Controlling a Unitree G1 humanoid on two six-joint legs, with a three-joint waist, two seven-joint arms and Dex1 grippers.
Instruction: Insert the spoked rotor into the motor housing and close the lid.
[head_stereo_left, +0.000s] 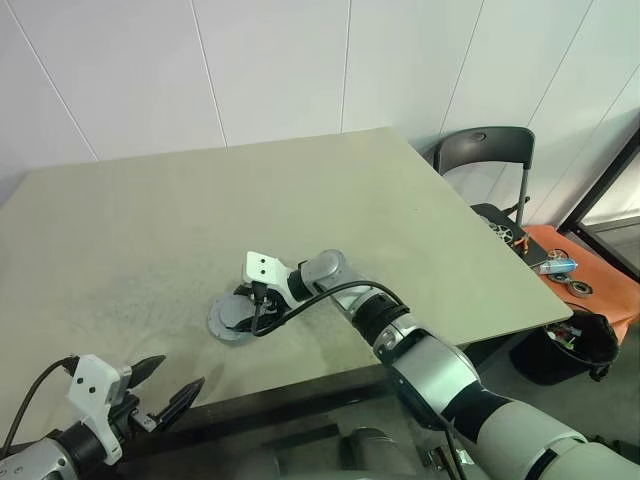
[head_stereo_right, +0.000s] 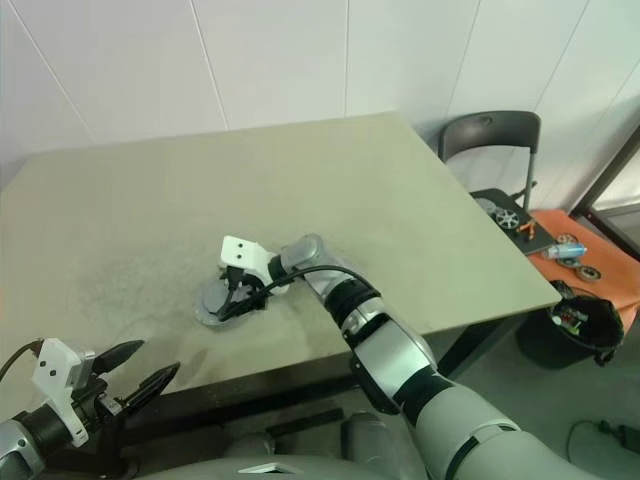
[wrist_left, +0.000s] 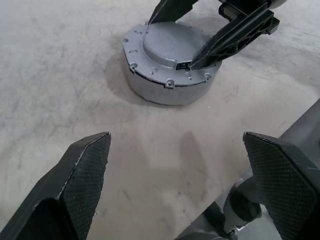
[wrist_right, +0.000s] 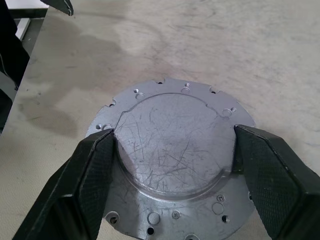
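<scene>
Scene: a pale grey-green bench (head_stereo_left: 150, 220) with one round metal assembly near its front edge, at about 7 o'clock from the bench's middle.
Lid: the lid (wrist_right: 175, 145) lies plain grey face up, scratched, with a raised centre and a flange ringed with small screw holes.
Motor housing: the motor housing (wrist_left: 165, 92) shows as the silver side wall under the lid; the lid appears to sit flush on it all round.
Spoked rotor: presumably shut inside the stack.
Right gripper: the right gripper (wrist_right: 172, 165) reaches in from 4 o'clock, jaws spread wide and straddling the lid's raised centre. The black fingers (wrist_right: 92, 170) lie right at the edge of that centre; whether they press on it I cannot tell.
Left gripper: the left gripper (head_stereo_left: 165, 385) hangs over the bench top just inside its front edge at 7 o'clock from the assembly, well apart from it, jaws fully open and holding nothing.
Step in hand: judged to be seating or checking the closed lid.
Doing it well: press evenly on both sides so the lid stays level, keep its notches matched to the housing, then lift the jaws straight off without dragging the stack.
</scene>
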